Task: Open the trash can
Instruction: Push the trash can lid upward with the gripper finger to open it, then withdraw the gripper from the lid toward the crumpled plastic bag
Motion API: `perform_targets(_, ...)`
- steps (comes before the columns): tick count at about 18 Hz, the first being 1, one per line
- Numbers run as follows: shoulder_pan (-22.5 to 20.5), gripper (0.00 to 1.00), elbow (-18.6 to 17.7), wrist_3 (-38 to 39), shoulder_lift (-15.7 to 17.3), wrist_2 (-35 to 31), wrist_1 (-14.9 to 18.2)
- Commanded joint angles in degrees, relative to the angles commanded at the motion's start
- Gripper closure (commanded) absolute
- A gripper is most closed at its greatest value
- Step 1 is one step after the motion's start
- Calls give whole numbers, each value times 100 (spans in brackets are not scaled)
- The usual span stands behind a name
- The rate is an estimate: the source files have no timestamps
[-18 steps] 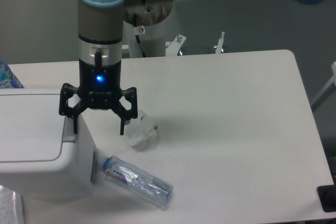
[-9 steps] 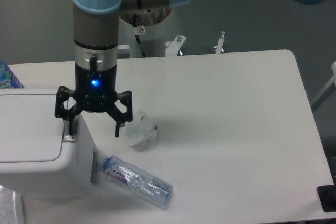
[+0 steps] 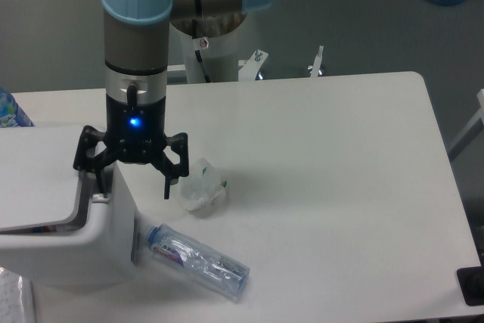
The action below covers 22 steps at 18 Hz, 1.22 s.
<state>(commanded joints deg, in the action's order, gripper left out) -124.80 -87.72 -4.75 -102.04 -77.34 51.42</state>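
A: Gripper is seen from the fixed camera with its fingers spread apart, nothing clamped between them, over the right edge of the trash can at the table's left side.

B: Lid is seen tilted, a dark gap showing under its edge. A crumpled paper wad and a plastic bottle are seen just beside the can.

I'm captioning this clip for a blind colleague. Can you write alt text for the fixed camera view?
A robot arm's open gripper straddles the right edge of a white trash can, whose lid is tilted up, showing a dark gap. On the white table beside it lie a crumpled paper wad and a plastic bottle.
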Motion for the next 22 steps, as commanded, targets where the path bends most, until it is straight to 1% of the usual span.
perform_targets(5,-52,0,132,-26,61,35,0)
perform_targets(7,-166,0,202,-26,70,262,0)
perform_targets(9,-473,0,211,-9,79,649,0)
perform_targets(12,-825,0,211,-26,263,633,0)
perform_targets(13,-965,0,228,-26,281,633,0)
perform_targets(16,-1203,0,264,-123,307,519,-53)
perform_targets(18,-1388,0,316,-411,343,413,-44)
perform_targets(21,-1503,0,308,-1237,387,247,105)
perform_targets(22,-1512,0,290,-1474,430,168,201)
